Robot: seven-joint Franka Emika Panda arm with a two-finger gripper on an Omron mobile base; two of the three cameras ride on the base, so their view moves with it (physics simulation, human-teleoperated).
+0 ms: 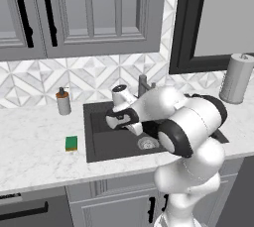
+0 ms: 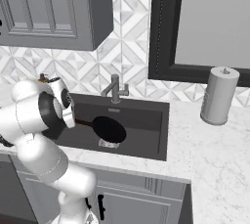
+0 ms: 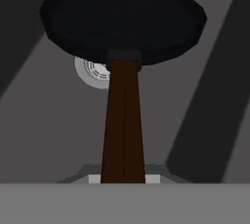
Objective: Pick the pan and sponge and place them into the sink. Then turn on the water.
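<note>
Gripping the pan (image 2: 109,129) by its reddish-brown handle (image 3: 123,120), the gripper (image 3: 123,176) is holding it over the sink (image 2: 155,135), above the drain (image 3: 93,71); the sponge (image 1: 71,143) is lying on the counter (image 1: 34,146) just left of the basin's edge.

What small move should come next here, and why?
Probably lower the pan a little and open the fingers: they are shut on its handle, and it hangs over the sink drain. The sponge waits on the counter.
</note>
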